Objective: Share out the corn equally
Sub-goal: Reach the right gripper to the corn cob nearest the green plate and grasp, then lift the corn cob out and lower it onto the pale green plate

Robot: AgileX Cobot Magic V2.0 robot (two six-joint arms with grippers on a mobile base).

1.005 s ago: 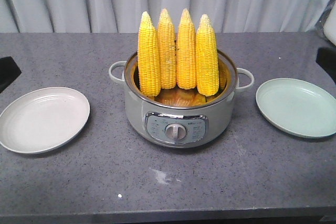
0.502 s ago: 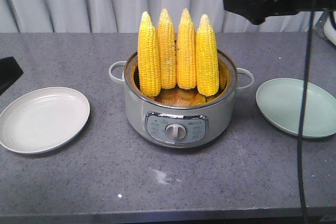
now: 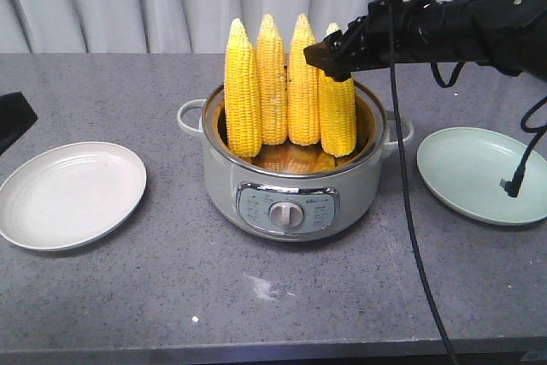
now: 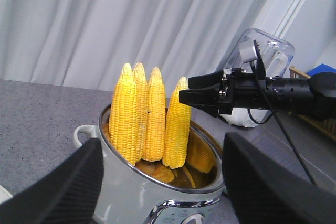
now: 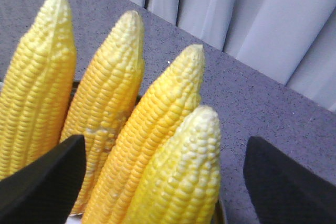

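Countertop (image 3: 171, 297) of grey stone carries everything. At its middle stands an electric pot (image 3: 291, 190), with a white plate (image 3: 68, 198) well off to the left and a green plate (image 3: 479, 181) well off to the right, both bare. The corn (image 3: 273, 83), four cobs, stands upright in the pot, tips up and packed close. None lies on a plate, so I judge the sharing-out to be at its very first pick.

The right gripper (image 3: 332, 55) is at the top of the rightmost cob (image 3: 338, 117). Its wrist view shows the jaws spread wide with that cob's tip between them, neither finger on the kernels. The left gripper (image 4: 161, 145) hangs on the white plate's side, jaws likewise apart and holding nothing.

The next move, as I read it, calls for the right jaws to sink lower over the cob, close on its flanks and lift straight up (the neighbour stands close against it and could be dragged along), then carry it to the green plate.

The pot wall hides the cobs' bases, and the yellow-brown matter at the bottom is too dim to name. The frame edge cuts off the green plate. A cable (image 3: 402, 168) hangs across the pot's right side. The front view shows only a dark corner of the left arm (image 3: 13, 117).
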